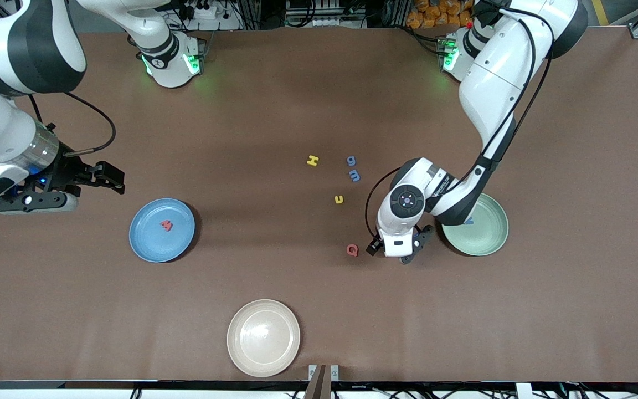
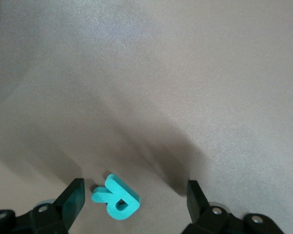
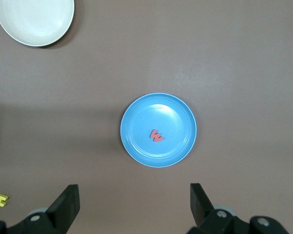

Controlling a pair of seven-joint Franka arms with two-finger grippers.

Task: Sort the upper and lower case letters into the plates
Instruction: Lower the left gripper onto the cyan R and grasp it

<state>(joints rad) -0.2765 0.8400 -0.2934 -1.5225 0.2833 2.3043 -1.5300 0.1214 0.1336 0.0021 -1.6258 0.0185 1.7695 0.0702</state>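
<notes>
Left gripper [image 2: 132, 202] spread around the teal R [image 2: 116, 197], low in its wrist frame.
You had a light, stiff letter (likely foam) to pinch across its flat sides; right gripper [image 1: 109, 179] waited spread.

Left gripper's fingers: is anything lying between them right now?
Yes. The left wrist view shows the teal R on bare table between the open left gripper's fingers, untouched and closer to one finger.

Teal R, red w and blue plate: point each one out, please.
Teal R [image 2: 116, 197]: left wrist view, on its top face.
Red w [image 3: 156, 135]: right wrist view, on its middle.
Blue plate [image 3: 136, 146]: right wrist view, on bare floor near the rim.
</notes>
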